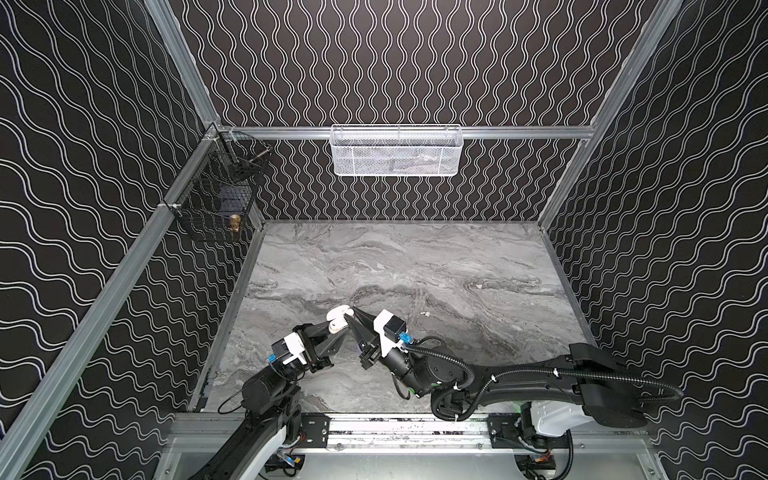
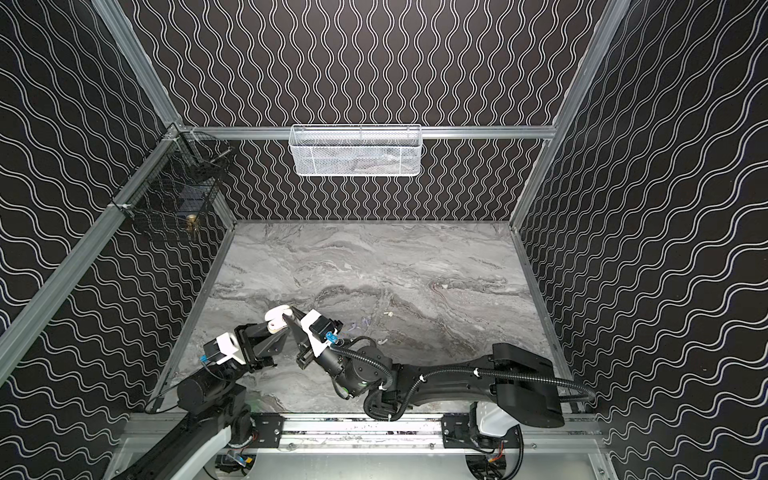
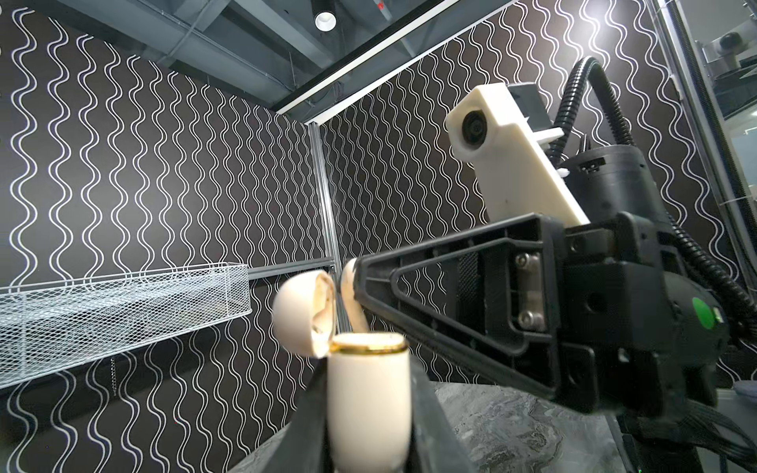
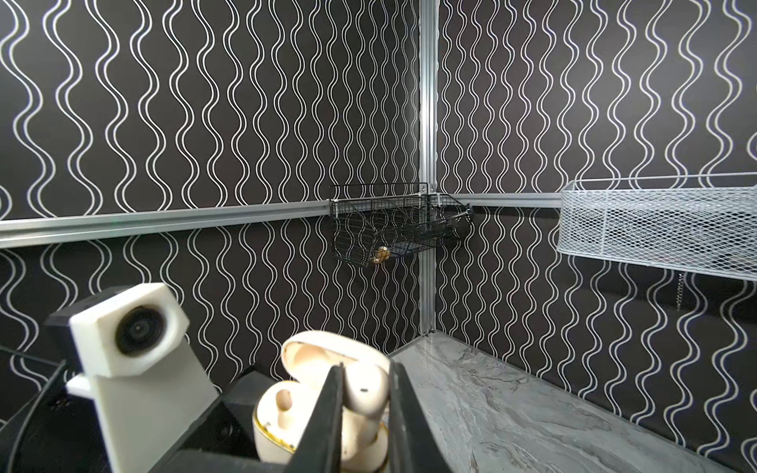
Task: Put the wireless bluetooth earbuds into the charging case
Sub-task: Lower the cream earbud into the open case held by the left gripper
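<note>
**Top views:** your left pincer clamps the charging case, lid open, raised over the worktop near its front-left. The right pincer meets it from the right. Loose earbuds lie apart on the worktop, e.g. a white one and lavender ones.

**Left wrist view:** the case stands upright betw. the fingers. The held earbud hangs just over the rim, beside the lid.

**Right wrist view:** the right pincer is narrow, gripping this earbud, stem down. One socket looks empty; the other is hidden.

My advice: align the stem w/ its socket, lower slowly, keep the case steady, and release only when the earbud is seated.
</note>
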{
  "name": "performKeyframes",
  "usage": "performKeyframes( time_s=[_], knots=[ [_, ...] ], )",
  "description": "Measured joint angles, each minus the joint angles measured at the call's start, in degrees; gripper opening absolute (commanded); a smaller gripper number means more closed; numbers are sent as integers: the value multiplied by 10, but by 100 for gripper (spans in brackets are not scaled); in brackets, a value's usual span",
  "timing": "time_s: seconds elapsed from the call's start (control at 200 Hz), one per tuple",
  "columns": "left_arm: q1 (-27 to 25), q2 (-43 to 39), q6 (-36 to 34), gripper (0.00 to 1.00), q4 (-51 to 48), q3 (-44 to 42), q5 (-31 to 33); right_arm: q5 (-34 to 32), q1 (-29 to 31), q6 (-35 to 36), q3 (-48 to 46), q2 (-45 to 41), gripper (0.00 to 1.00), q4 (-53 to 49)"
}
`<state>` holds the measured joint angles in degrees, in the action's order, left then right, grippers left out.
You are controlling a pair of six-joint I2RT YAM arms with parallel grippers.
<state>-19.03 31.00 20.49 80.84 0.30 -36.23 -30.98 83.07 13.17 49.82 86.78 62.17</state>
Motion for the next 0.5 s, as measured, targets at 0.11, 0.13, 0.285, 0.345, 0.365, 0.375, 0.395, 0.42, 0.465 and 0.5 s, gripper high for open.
performKeyframes(
  time_s=[0.11, 0.13, 0.285, 0.345, 0.365, 0.375, 0.395, 0.42, 0.465, 0.5],
  knots=[
    [0, -7, -1, 0, -15, 0, 0, -18, 4, 11, -1, 1, 5, 0],
    [0, -9, -1, 0, -17, 0, 0, -22, 5, 13, -1, 1, 5, 0],
    [0, -16, -1, 0, -31, 0, 0, -45, 10, 24, -1, 4, 5, 0],
    [0, -17, -2, 0, -39, 0, 0, -56, 13, 28, -1, 7, 5, 0],
    [0, -17, -2, 0, -41, 0, 0, -59, 15, 29, -1, 7, 5, 1],
    [0, -17, -2, 0, -42, 0, 0, -62, 16, 30, -1, 8, 5, 1],
    [0, -18, -1, 0, -42, 0, 0, -65, 18, 30, -1, 8, 6, 0],
    [0, -18, -2, 0, -42, 0, 0, -68, 21, 34, -1, 9, 6, 0],
    [0, -18, -2, 0, -42, 0, 0, -74, 26, 38, -1, 10, 7, 1],
    [0, -19, -4, 0, -38, 0, 0, -75, 29, 37, -2, 10, 8, 3]
  ],
)
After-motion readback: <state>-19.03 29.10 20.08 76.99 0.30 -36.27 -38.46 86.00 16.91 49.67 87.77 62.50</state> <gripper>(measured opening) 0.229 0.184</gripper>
